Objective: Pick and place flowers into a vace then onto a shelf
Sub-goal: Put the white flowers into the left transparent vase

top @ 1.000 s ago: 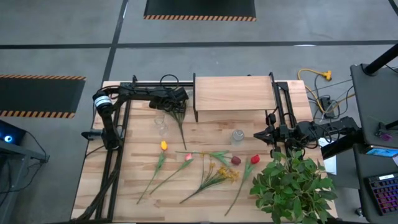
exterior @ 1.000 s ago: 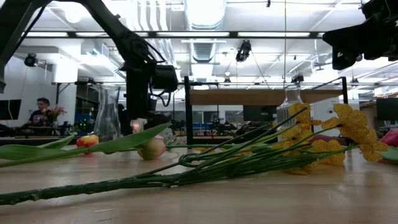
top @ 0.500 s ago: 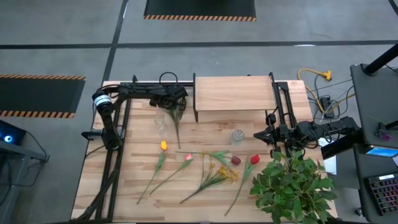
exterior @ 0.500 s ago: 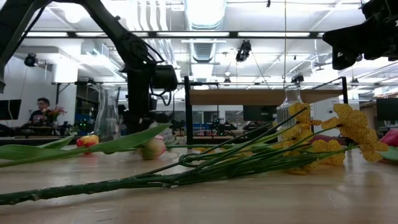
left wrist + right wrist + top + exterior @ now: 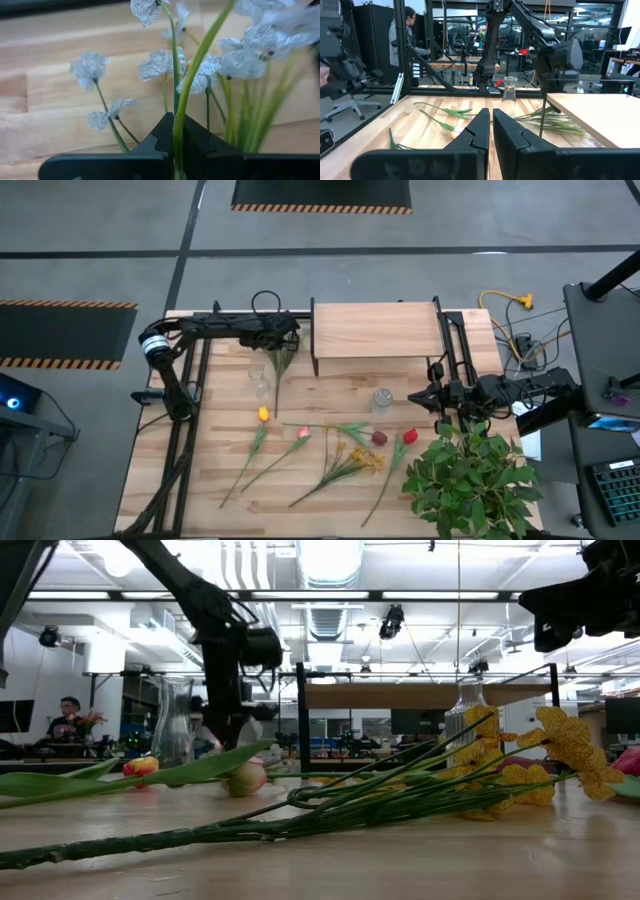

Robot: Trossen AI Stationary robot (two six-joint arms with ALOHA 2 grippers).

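Note:
My left gripper (image 5: 278, 338) is at the far left of the table, beside the shelf (image 5: 375, 330), shut on a sprig of pale blue-white flowers (image 5: 160, 62). A clear glass vase (image 5: 258, 376) stands just near of it, and a second (image 5: 382, 399) stands mid-table. The other flowers lie flat on the table: yellow (image 5: 263, 414), pink (image 5: 302, 433), dark red (image 5: 379, 437) and red (image 5: 409, 436) heads, and small yellow blossoms (image 5: 362, 459). My right gripper (image 5: 432, 395) waits shut at the right, above the table. My left gripper pinches one green stem (image 5: 178, 134) of the sprig between its two fingers, up among the blossoms. The fingers come from above, slanting down. The rest of the sprig (image 5: 276, 370) trails below toward the near edge; whether its end touches the table I cannot tell.
A bushy green plant (image 5: 470, 478) fills the near right corner. The shelf's black legs (image 5: 314, 360) stand close to my left gripper. A black frame rail (image 5: 185, 420) runs along the table's left side. People are in the room beyond the table (image 5: 402, 35).
My left gripper has shut on the sprig's stem and risen a little, shifting toward the table's far left. The sprig, which already stretched toward the near edge, still trails about as long below the gripper.

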